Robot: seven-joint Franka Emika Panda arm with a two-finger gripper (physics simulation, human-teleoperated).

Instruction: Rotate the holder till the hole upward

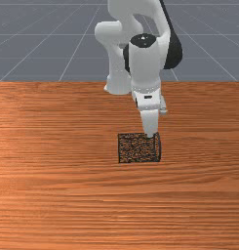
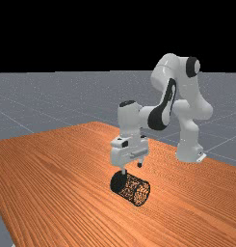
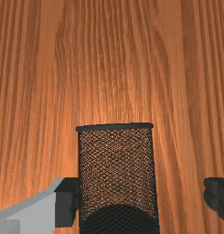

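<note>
In the front view my gripper (image 1: 150,134) is over the front view's right end of the holder (image 1: 134,148), a black mesh cylinder lying on its side. The far view has the gripper (image 2: 132,169) with fingers apart, just above the holder (image 2: 131,187); its darker, closed end is toward the far view's left and its open rim toward the far view's right. In the wrist view the gripper (image 3: 141,201) stands open with the holder (image 3: 117,167) between its fingers, much closer to one finger; whether that finger touches it, I cannot tell. The dark end lies nearest the fingers.
The wooden table (image 1: 52,190) extends around the holder on all sides. In the far view, the arm's base (image 2: 189,152) stands toward the far view's right, beyond the holder, and a table edge runs along the far view's lower left.
</note>
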